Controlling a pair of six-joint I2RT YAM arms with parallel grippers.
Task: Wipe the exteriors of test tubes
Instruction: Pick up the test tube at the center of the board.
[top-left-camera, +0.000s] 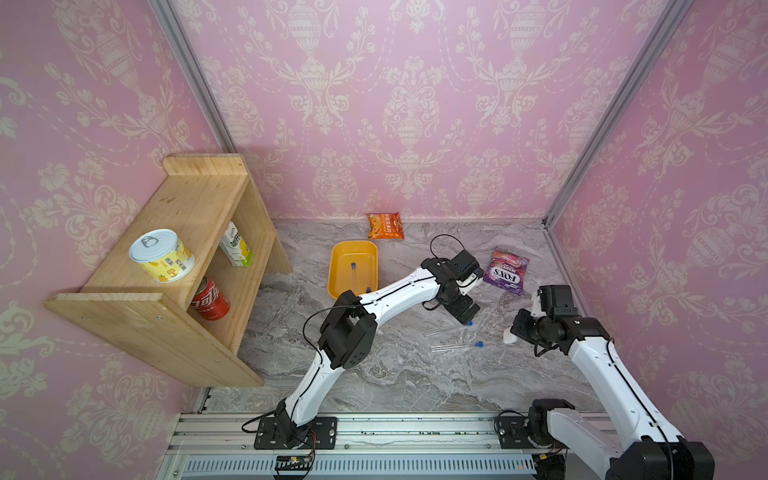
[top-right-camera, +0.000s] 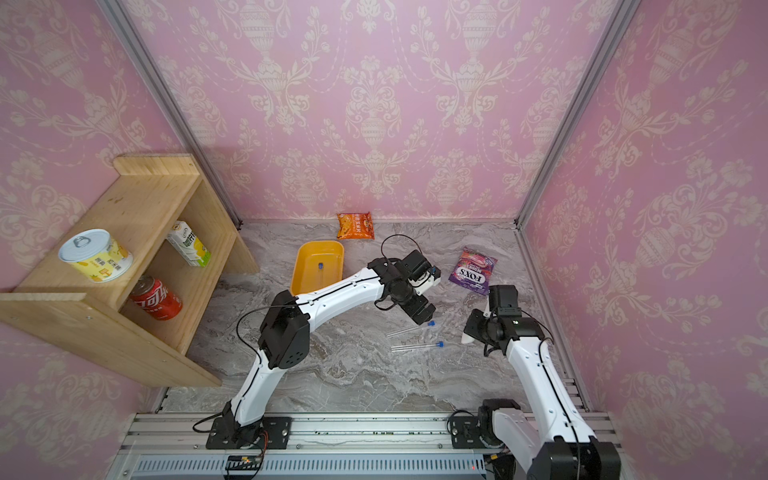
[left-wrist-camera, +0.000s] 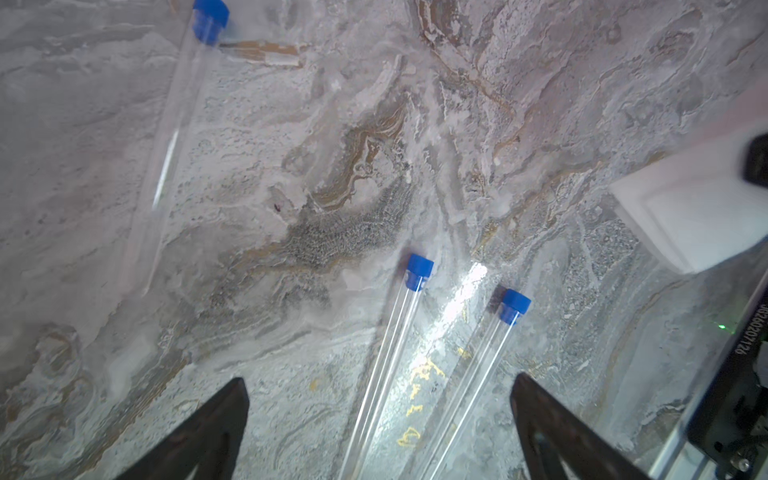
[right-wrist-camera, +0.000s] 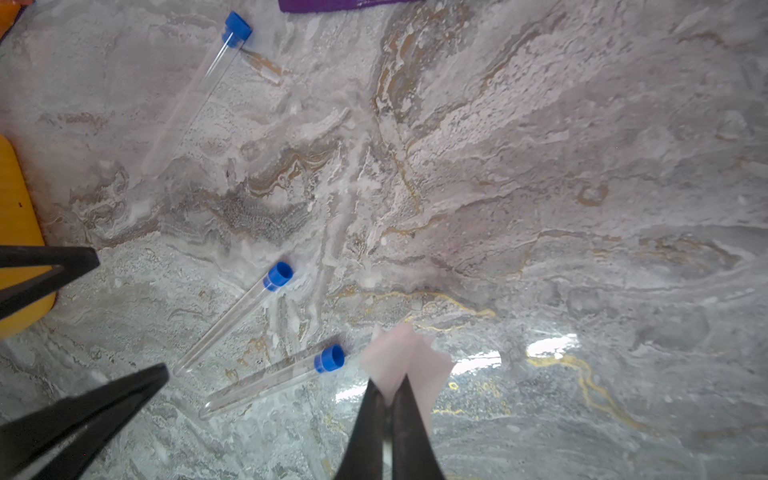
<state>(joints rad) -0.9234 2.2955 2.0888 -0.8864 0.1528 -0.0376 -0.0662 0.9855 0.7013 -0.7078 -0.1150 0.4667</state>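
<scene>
Two clear test tubes with blue caps (top-left-camera: 451, 330) (top-left-camera: 457, 346) lie side by side on the marble table. My left gripper (left-wrist-camera: 379, 377) hangs open just above them, and both tubes (left-wrist-camera: 390, 345) (left-wrist-camera: 486, 361) run between its fingers. A third tube (right-wrist-camera: 191, 95) lies apart, nearer the purple bag. More tubes (top-left-camera: 353, 274) lie in the yellow tray (top-left-camera: 338, 257). My right gripper (right-wrist-camera: 388, 384) is shut on a white wipe (right-wrist-camera: 405, 357), which hangs beside the cap of the nearest tube (right-wrist-camera: 266, 380). In both top views the wipe (top-right-camera: 467, 337) sits right of the tubes.
A wooden shelf (top-left-camera: 178, 266) with a tin, a carton and a cola can stands at the left. An orange snack packet (top-left-camera: 385, 225) lies by the back wall. A purple sweets bag (top-left-camera: 508, 270) lies at the right. Pink walls close in three sides.
</scene>
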